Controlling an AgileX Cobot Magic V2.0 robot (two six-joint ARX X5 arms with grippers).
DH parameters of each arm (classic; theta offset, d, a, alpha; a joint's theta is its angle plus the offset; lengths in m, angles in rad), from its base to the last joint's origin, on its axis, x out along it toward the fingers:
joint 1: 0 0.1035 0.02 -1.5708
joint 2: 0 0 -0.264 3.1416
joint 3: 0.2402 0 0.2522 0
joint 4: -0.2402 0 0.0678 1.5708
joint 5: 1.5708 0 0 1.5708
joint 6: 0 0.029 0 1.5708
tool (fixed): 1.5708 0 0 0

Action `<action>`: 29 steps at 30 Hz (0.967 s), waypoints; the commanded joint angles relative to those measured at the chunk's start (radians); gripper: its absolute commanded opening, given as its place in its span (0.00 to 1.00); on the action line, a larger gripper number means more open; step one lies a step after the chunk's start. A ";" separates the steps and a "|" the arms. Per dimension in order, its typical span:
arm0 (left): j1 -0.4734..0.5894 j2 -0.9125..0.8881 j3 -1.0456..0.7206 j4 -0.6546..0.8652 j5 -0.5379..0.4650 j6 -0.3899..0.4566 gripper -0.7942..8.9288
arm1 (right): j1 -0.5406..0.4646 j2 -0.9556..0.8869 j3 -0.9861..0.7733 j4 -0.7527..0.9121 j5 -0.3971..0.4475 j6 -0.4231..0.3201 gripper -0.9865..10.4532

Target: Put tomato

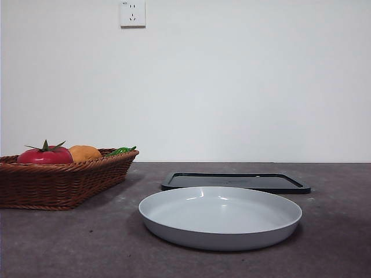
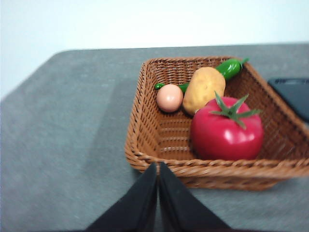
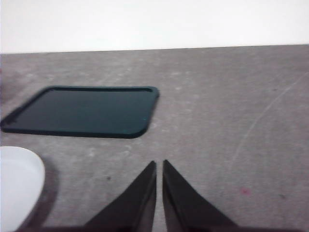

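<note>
The grey table (image 1: 336, 231) is carrying everything. On it the brown woven wicker basket (image 1: 64, 182) is sitting to one side, the round pale grey plate (image 1: 220, 217) is lying near the camera, and the flat black rectangular tray (image 1: 235, 181) is lying just behind the plate.

The round, glossy red tomato (image 2: 227, 129) with its dark green spiky stem is resting inside the basket, against the near wall, touching the orange-brown rounded fruit (image 2: 203, 89). The small pale pink fruit (image 2: 169, 98) and a green pepper (image 2: 228, 68) are lying farther back.

The tomato is looking smooth and probably slippery, rounded and likely light; taking it across its widest middle, below the stem, is seeming safest, with a gentle squeeze.

The left claw (image 2: 157, 166) is hanging just outside the basket's near rim, clenched and empty. The right claw (image 3: 159, 164) is waiting over bare table near the tray, likewise clenched on nothing.
</note>
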 commanded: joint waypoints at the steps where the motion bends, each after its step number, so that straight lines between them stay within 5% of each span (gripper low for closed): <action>1: 0.001 -0.002 -0.014 -0.003 0.000 -0.203 0.09 | -0.001 -0.003 -0.004 0.007 -0.006 0.060 0.10; 7: 0.001 -0.002 -0.008 -0.005 0.000 -0.378 0.09 | -0.001 -0.003 -0.003 -0.003 -0.010 0.137 0.10; 13: 0.001 0.000 0.040 -0.053 0.010 -0.445 0.09 | -0.001 -0.002 0.022 -0.019 -0.010 0.208 0.10; 23: 0.001 0.057 0.244 -0.188 0.071 -0.453 0.09 | -0.001 0.026 0.242 -0.135 -0.010 0.217 0.10; 29: 0.000 0.159 0.421 -0.284 0.151 -0.385 0.09 | 0.000 0.143 0.446 -0.271 -0.025 0.165 0.10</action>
